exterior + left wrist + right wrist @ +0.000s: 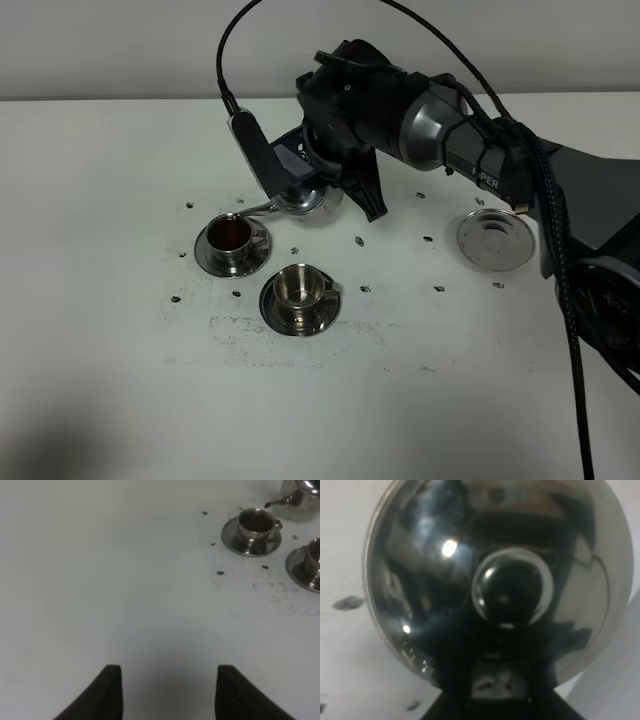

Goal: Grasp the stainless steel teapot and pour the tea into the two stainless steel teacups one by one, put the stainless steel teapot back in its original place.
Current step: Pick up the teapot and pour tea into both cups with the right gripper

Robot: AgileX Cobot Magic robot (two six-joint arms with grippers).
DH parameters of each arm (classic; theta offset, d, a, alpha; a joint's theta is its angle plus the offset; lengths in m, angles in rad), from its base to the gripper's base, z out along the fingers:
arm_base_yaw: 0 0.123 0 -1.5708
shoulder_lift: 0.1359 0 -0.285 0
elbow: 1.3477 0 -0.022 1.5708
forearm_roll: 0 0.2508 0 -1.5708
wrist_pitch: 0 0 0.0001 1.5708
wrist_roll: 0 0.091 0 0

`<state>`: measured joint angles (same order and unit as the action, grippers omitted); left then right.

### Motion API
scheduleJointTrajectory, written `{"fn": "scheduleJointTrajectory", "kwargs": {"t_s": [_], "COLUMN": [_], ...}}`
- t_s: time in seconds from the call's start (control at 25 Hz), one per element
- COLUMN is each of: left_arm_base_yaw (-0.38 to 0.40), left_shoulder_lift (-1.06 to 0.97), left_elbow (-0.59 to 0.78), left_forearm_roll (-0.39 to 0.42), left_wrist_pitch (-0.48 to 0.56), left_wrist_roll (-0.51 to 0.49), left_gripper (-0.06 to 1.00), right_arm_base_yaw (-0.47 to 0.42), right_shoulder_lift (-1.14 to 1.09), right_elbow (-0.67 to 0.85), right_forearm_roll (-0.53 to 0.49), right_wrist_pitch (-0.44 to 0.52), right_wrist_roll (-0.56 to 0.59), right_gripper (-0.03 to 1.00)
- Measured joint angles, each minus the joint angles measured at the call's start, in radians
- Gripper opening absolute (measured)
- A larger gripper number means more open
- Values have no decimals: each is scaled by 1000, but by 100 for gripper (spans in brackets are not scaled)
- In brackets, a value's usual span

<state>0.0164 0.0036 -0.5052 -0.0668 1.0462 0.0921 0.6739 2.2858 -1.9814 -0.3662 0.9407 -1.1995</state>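
Observation:
My right gripper (338, 188) is shut on the stainless steel teapot (300, 200) and holds it tilted, spout over the far-left teacup (230, 236), which holds dark tea on its saucer. The second teacup (300, 288) stands empty on its saucer, nearer the front. The flat round coaster (495, 240) lies bare to the right. The right wrist view is filled by the teapot's domed lid and knob (506, 590). My left gripper (167, 690) is open and empty over bare table, far from the cups; its view shows the filled cup (256, 524), the other cup (315, 557) and the teapot (302, 497).
The white table (120, 330) has small dark marks around the cups and a scuffed patch in front of them. The right arm and its black cable cross the back right of the exterior high view. The left arm is outside that view.

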Motion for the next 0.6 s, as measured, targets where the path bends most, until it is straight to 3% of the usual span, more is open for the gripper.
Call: {"fn": "scheduleJointTrajectory", "kwargs": {"t_s": [0.28, 0.6], "left_arm_base_yaw": [0, 0], "left_shoulder_lift": [0, 0], "left_elbow": [0, 0], "left_forearm_roll": [0, 0], "left_wrist_pitch": [0, 0], "left_wrist_roll": [0, 0], "left_gripper": [42, 42], "right_arm_base_yaw": [7, 130], "right_shoulder_lift": [-117, -170], "right_elbow": [0, -2], "right_forearm_roll": [130, 268], "right_wrist_pitch": [79, 157], "right_wrist_roll": [133, 518], "right_gripper": [21, 21]}}
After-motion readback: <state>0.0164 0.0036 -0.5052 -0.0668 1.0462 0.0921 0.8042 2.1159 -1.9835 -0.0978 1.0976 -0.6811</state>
